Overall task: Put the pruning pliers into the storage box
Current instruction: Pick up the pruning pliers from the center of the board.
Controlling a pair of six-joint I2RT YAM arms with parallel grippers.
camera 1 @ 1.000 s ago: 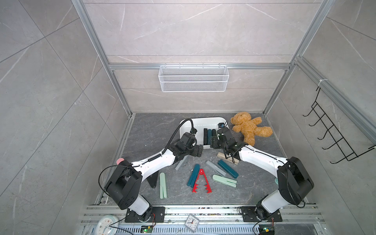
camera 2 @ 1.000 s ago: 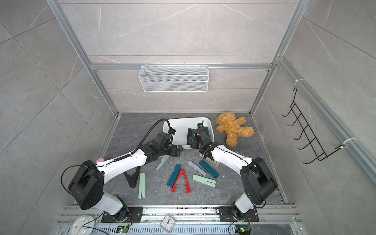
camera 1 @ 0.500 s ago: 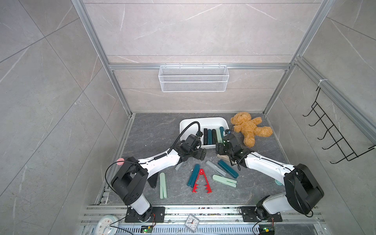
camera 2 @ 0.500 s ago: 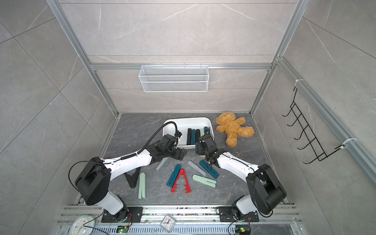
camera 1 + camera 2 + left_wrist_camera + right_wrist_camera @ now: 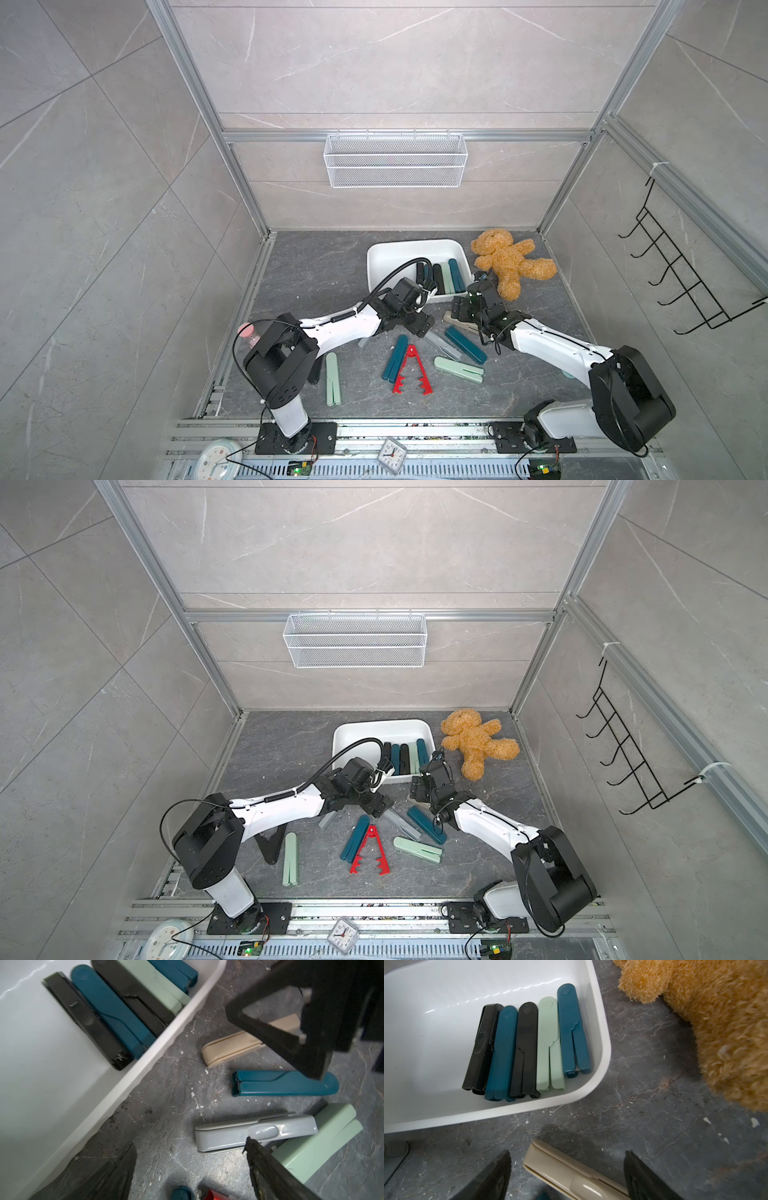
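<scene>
The white storage box (image 5: 388, 266) (image 5: 361, 739) stands at the back of the floor. Several pruning pliers (image 5: 440, 276) (image 5: 529, 1047) (image 5: 116, 1007) lie side by side in it: black, teal and mint. My right gripper (image 5: 461, 309) (image 5: 568, 1154) is open and straddles the beige pliers (image 5: 455, 322) (image 5: 566, 1172) without touching them. My left gripper (image 5: 419, 324) (image 5: 191, 1167) is open over bare floor beside the grey pliers (image 5: 442, 345) (image 5: 249, 1134). More pliers lie loose on the floor: teal (image 5: 465, 344), mint (image 5: 459, 369), red toothed (image 5: 411, 370), teal (image 5: 395, 358) and mint (image 5: 333, 378).
A brown teddy bear (image 5: 507, 262) lies right of the box, close to my right arm. Black V-shaped pliers (image 5: 313, 374) lie partly under my left arm. A white wire basket (image 5: 395, 160) hangs on the back wall, a black hook rack (image 5: 681, 270) on the right wall.
Both grippers have drawn back from the box toward the front. The right one now stands over the beige pliers; the left one has come down beside the grey pliers.
</scene>
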